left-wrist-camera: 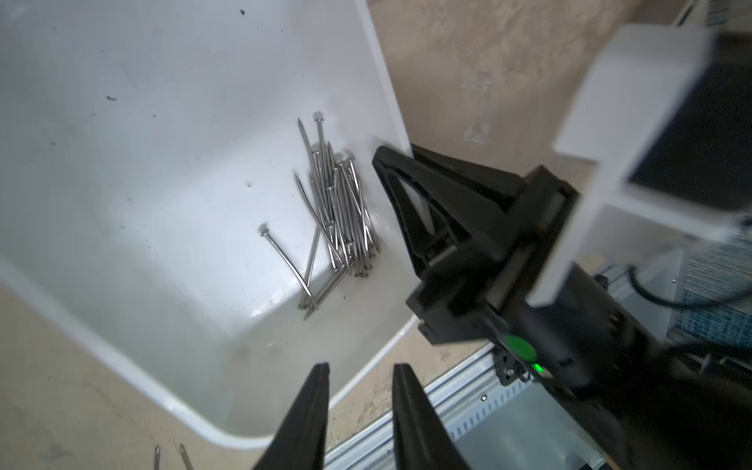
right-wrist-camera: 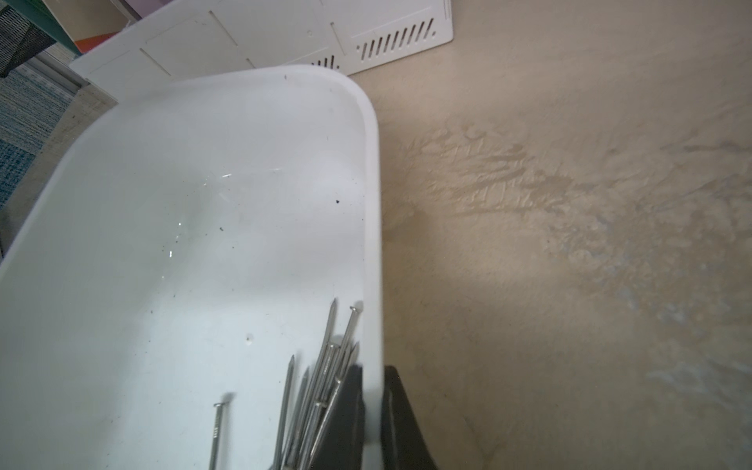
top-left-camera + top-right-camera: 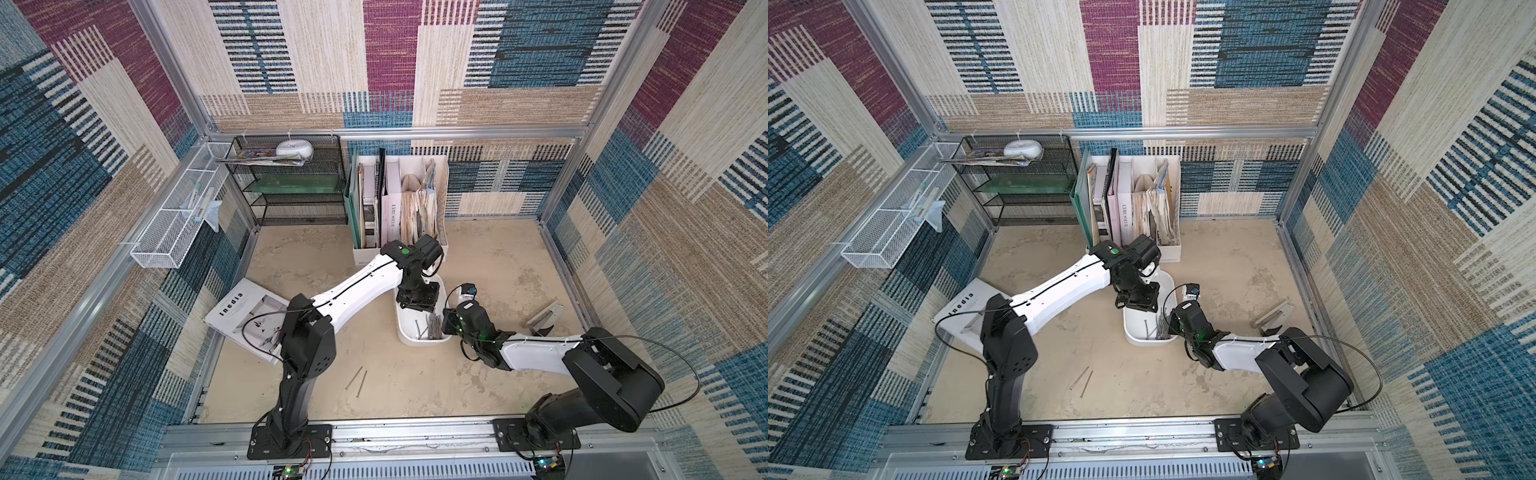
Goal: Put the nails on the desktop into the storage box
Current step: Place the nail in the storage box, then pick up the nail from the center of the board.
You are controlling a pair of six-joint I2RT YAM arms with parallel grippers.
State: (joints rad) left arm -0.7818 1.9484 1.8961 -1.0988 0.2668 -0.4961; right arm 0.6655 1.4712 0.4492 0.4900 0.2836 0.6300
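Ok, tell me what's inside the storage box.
Only nails, heaped in one corner of the storage box, beside the right gripper pinching its wall. Elsewhere bare, though the left arm covers the far end in top views.

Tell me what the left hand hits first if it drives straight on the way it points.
Most likely the plain white plastic tub: the left hand, jaws apart, points at its end wall and floor just short of the heap of grey metal nails. Depth is unclear.

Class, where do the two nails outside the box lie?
In a top view the nails lie on the desktop between the box and the left arm's base.
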